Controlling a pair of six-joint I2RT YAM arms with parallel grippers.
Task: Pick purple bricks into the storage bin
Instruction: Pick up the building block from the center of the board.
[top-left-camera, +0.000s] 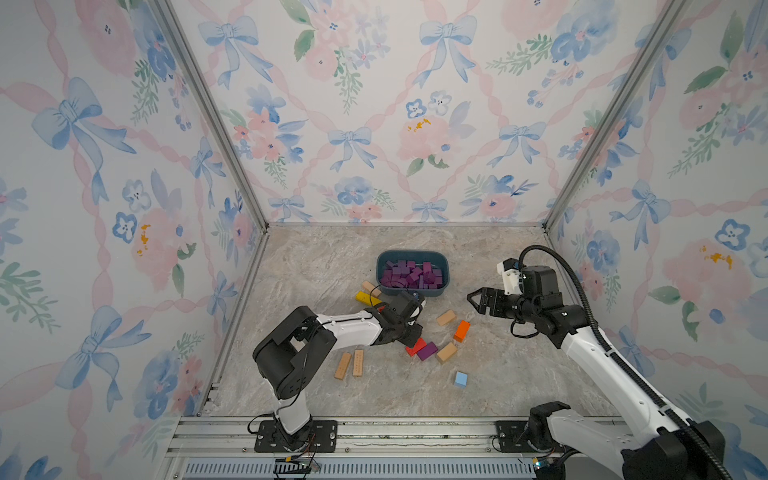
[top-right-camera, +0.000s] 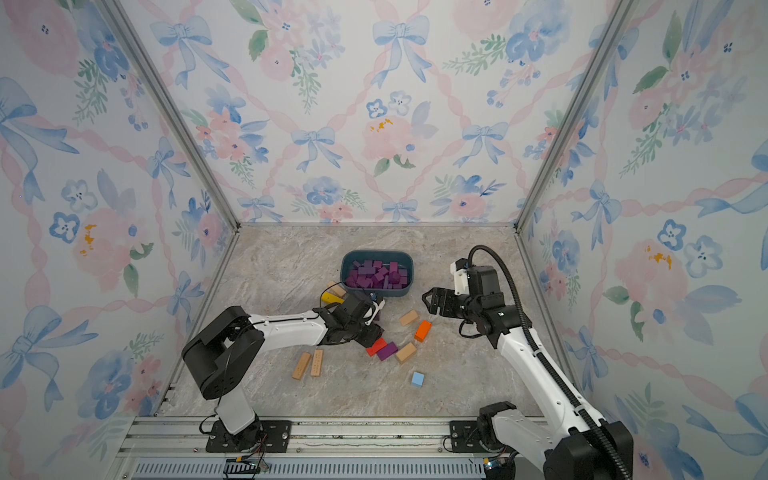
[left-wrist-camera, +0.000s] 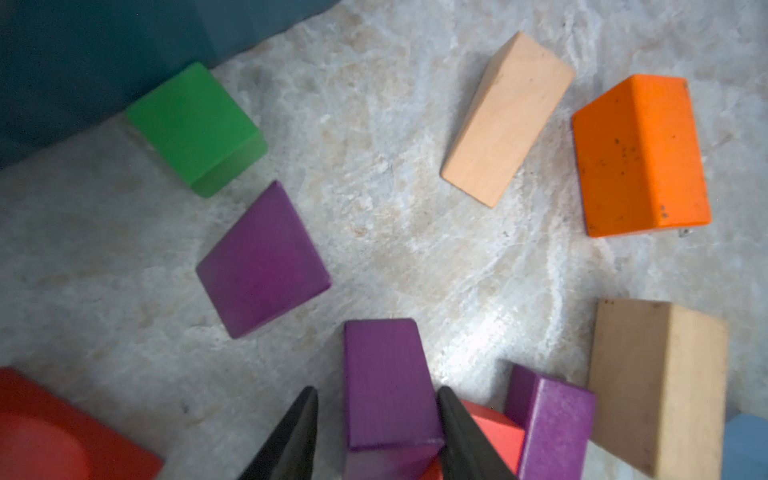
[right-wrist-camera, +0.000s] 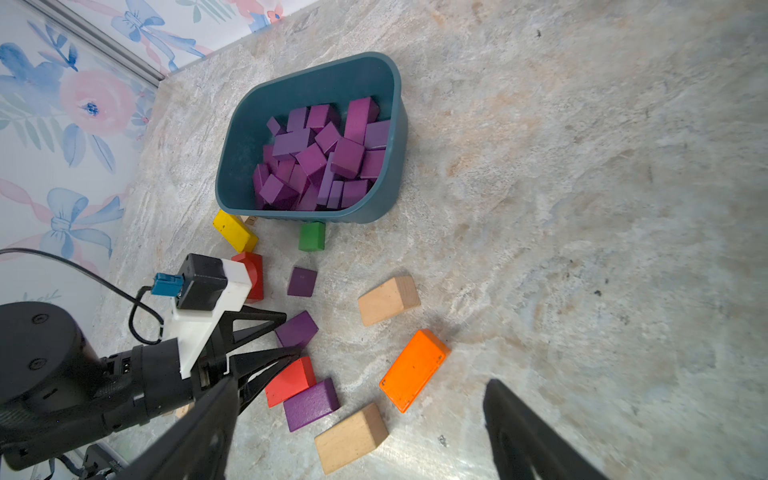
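Observation:
The teal storage bin (top-left-camera: 415, 252) (right-wrist-camera: 316, 75) stands at the back middle and holds several purple bricks (top-left-camera: 411, 274) (right-wrist-camera: 324, 158). My left gripper (left-wrist-camera: 376, 390) (right-wrist-camera: 291, 334) is low over the table, its jaws astride a loose purple brick (left-wrist-camera: 386, 374). One finger touches the brick and a small gap shows at the other. A purple cube (left-wrist-camera: 262, 262) (right-wrist-camera: 302, 281) lies nearer the bin. Another purple brick (top-left-camera: 427, 351) (left-wrist-camera: 552, 424) rests against a red block (top-left-camera: 415, 345). My right gripper (top-left-camera: 473, 301) (right-wrist-camera: 362, 381) hangs open and empty to the right of the blocks.
Around the left gripper lie an orange block (top-left-camera: 461, 330), tan blocks (top-left-camera: 446, 318) (top-left-camera: 446, 352), a green cube (right-wrist-camera: 311, 237), a yellow block (top-left-camera: 368, 298) and a second red block (right-wrist-camera: 253, 274). Two tan bars (top-left-camera: 350, 363) and a light blue cube (top-left-camera: 461, 379) lie nearer the front.

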